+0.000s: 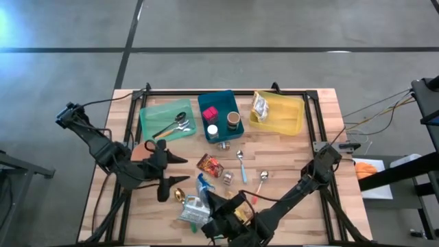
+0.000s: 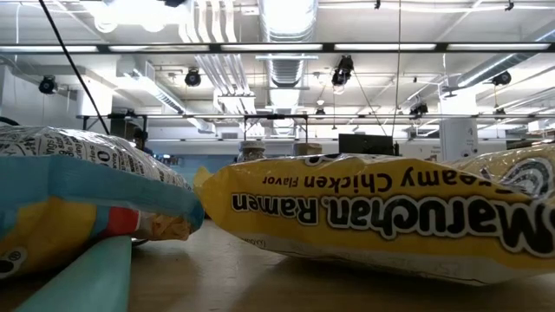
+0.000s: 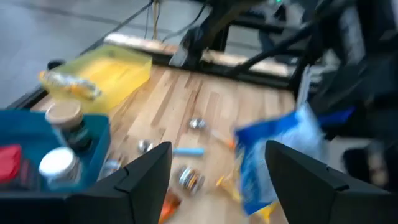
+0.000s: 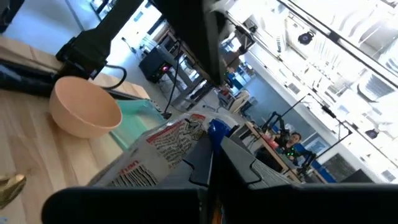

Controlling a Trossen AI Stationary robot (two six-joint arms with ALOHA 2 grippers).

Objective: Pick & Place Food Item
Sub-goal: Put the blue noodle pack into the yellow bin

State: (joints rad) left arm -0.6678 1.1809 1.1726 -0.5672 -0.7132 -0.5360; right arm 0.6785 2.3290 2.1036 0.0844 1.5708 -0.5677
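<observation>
We see a wooden table (image 1: 288,147) carrying a green bin (image 1: 152,118), a blue bin (image 1: 206,103) and a yellow bin (image 1: 288,113) along its far edge, with a bowl (image 1: 140,151), three spoons (image 1: 241,165), snack packets (image 1: 210,165) and a ramen pack (image 2: 390,212) nearer.

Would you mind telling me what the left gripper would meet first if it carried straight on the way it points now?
Probably the blue snack bag: in the left wrist view it sits just ahead of the open left gripper, slightly toward one finger. Depth is blurred there, so the gripper might instead pass beside it toward the small spoons on the table.
</observation>
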